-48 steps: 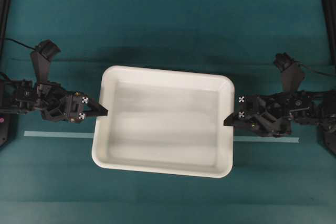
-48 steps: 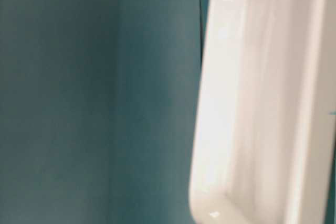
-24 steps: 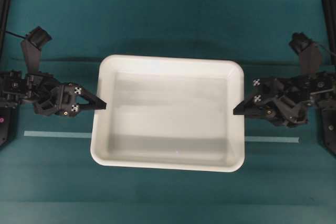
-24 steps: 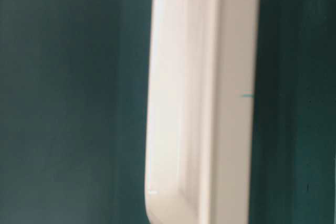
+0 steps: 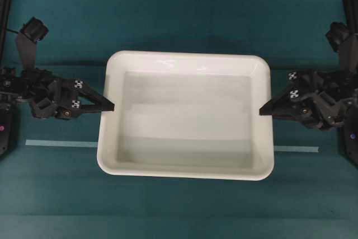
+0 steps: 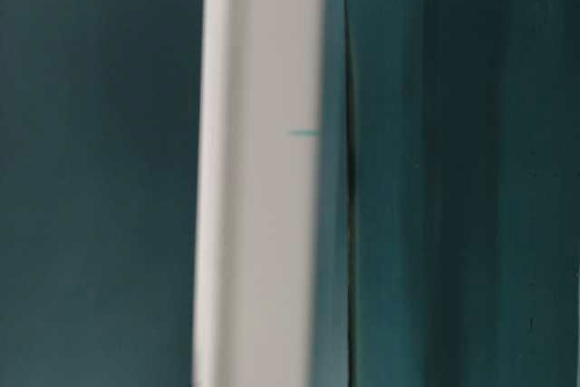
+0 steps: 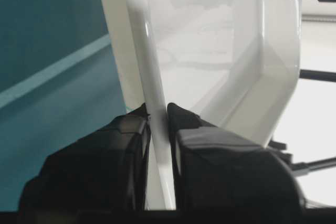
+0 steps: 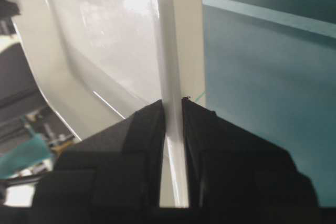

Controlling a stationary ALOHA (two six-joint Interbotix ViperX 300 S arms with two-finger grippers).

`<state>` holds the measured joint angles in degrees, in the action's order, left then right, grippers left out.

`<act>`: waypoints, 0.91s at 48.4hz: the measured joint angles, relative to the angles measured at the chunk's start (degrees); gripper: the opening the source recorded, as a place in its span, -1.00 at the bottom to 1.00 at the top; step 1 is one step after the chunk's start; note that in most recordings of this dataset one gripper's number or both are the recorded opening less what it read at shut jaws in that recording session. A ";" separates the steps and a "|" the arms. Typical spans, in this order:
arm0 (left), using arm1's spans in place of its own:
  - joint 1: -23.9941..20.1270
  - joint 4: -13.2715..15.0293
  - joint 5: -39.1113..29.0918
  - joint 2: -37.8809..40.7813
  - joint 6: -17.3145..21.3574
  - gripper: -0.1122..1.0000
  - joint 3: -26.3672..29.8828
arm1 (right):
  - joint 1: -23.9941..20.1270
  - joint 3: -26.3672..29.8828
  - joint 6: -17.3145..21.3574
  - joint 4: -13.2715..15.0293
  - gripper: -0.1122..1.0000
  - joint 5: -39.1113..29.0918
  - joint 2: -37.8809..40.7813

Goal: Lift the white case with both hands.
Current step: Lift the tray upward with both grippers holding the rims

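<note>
The white case [image 5: 184, 116] is a large shallow tray held between both arms above the teal table. My left gripper [image 5: 109, 106] is shut on the case's left rim, and in the left wrist view the rim [image 7: 157, 114] runs pinched between its two black fingers [image 7: 186, 124]. On the opposite side my right gripper [image 5: 264, 110] is shut on the right rim, which shows as a thin white edge [image 8: 172, 103] between its fingers [image 8: 149, 119]. At table level the case [image 6: 263, 178] appears edge-on as a white vertical band.
A thin pale tape strip [image 5: 61, 144] lies on the teal table under the case and comes out again at the right [image 5: 296, 149]. Black frame posts stand at the far left [image 5: 4, 4] and far right [image 5: 351, 4] edges.
The case has risen toward the overhead camera, looking larger and more level. Both grippers moved up with it. At table level its inside is no longer seen, only the edge.
</note>
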<state>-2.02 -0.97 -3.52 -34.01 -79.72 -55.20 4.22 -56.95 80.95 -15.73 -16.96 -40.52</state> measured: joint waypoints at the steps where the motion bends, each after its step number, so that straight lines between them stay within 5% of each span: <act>1: 0.00 0.00 -0.44 -0.35 0.00 -0.63 0.35 | 0.18 0.09 0.00 0.00 -0.60 -0.18 -0.35; 44: -0.70 0.00 -10.46 -4.48 -1.76 -0.66 8.70 | 1.58 9.32 0.88 0.35 -0.60 -8.96 -4.04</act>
<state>-2.72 -0.97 -13.97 -38.50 -81.47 -46.49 5.80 -47.64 81.83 -15.38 -25.93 -44.56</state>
